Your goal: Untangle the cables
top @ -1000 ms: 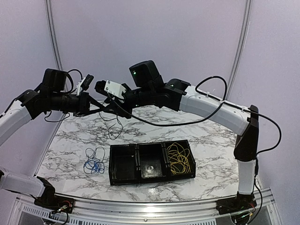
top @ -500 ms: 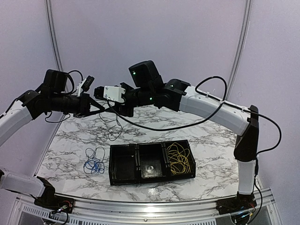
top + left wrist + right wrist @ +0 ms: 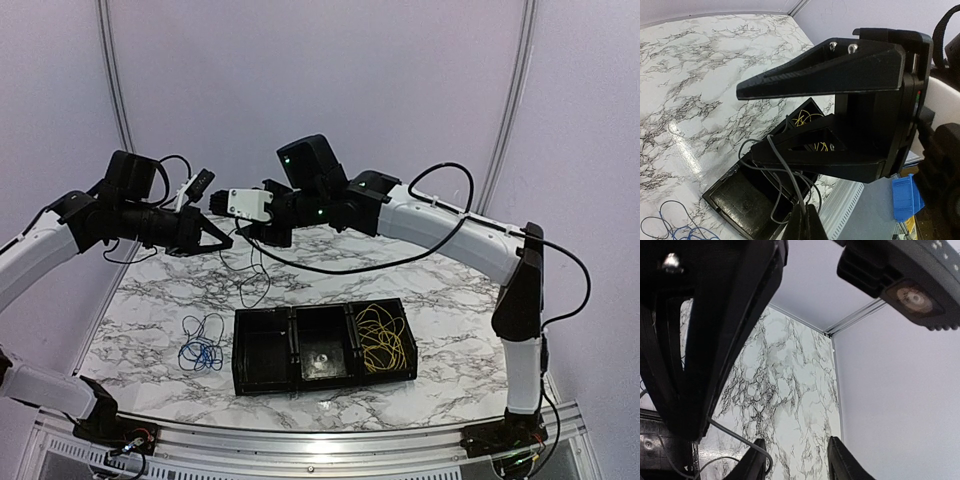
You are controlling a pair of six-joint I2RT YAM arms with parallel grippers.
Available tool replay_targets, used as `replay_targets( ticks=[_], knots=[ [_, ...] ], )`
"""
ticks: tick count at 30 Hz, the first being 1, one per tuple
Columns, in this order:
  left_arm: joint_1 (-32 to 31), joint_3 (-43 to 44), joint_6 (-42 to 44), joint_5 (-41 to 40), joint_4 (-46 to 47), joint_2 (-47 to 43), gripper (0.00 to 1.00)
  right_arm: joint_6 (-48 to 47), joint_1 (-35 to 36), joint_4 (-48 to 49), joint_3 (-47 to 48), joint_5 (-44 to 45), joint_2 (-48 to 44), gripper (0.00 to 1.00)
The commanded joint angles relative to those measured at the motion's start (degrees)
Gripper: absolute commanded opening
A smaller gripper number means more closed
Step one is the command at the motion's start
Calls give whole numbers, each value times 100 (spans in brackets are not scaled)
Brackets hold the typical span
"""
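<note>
A thin dark grey cable (image 3: 250, 275) hangs in the air over the back of the marble table. My left gripper (image 3: 225, 240) is shut on one strand of it, as the left wrist view shows (image 3: 806, 212). From there the grey cable (image 3: 782, 165) loops around the lower finger of my right gripper (image 3: 248, 232). That gripper (image 3: 797, 460) stands open, and the grey cable (image 3: 735, 437) hooks over its left fingertip. A blue cable (image 3: 203, 343) lies coiled on the table left of the tray. A yellow cable (image 3: 382, 338) fills the tray's right compartment.
A black three-compartment tray (image 3: 262, 385) sits at the table's middle front. Both arms meet high above the table's back left. A thick black robot cable (image 3: 340, 265) sags below the right arm. A blue bin (image 3: 905, 197) stands off the table.
Both grippers have shifted slightly right and down while staying close together. The hanging grey cable moved with them. The blue and yellow cables have not moved.
</note>
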Motion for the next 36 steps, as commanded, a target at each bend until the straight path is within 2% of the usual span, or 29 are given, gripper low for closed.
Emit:
replay_targets(
  ticks=[1, 5, 9, 12, 13, 15, 17, 20, 30, 36],
  knots=[
    [-5, 215, 160, 155, -70, 150, 0, 151, 32, -21, 407, -85, 222, 38],
    [-8, 305, 239, 68, -68, 190, 0, 112, 99, -178, 509, -460, 231, 26],
    [-5, 333, 237, 53, -32, 251, 0, 124, 110, -359, 499, -595, 212, 0],
    [-8, 301, 218, -131, 28, 254, 0, 199, 106, -355, 404, -515, 115, 0],
    [-6, 288, 190, -468, 53, 235, 1, 292, 99, -312, 363, -444, 70, 0],
    [-5, 213, -84, -1580, 216, 156, 18, 660, 68, -176, 301, -316, -28, 0],
    [-10, -40, -556, -2535, 709, -30, 22, 1138, 56, 3, 221, -144, -159, 0],
    [-23, -529, -1200, -3107, 1690, -221, 28, 1367, 62, 41, 164, -129, -278, 0],
    [-183, -911, -1822, -3143, 3363, 473, 27, 1645, 58, 51, -13, -75, -660, 0],
    [-207, -1267, -1872, -3815, 3628, 831, 27, 2028, 15, -96, 153, -710, -975, 0]
  ],
)
